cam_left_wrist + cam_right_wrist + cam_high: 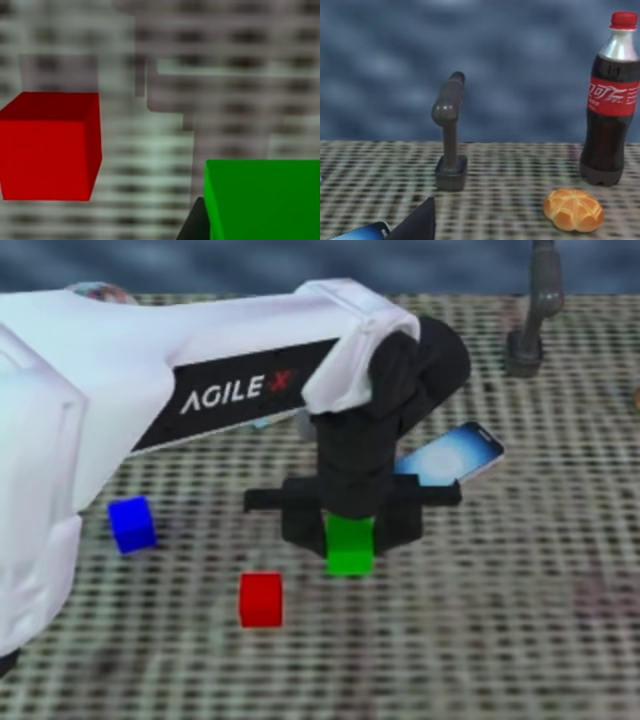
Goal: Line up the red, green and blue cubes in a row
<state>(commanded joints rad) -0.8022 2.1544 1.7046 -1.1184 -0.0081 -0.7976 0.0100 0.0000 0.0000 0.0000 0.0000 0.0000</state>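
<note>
My left gripper (349, 528) reaches out over the middle of the table and is shut on the green cube (349, 546). In the left wrist view the green cube (262, 200) fills the corner, with one dark finger (196, 225) against its side. The red cube (260, 599) lies on the mat a little left of and nearer than the green one, apart from it, and also shows as the red cube (47, 150) in the left wrist view. Farther left, the blue cube (132, 524) sits alone. My right arm is outside the top view; only a dark part of my right gripper (420, 225) shows, in the right wrist view.
A smartphone (452, 454) lies just behind and right of the left gripper. A dark upright tool (533, 315) stands at the back right. The right wrist view shows that tool (450, 145), a cola bottle (610, 100), a bread roll (573, 210) and the smartphone's corner (360, 232).
</note>
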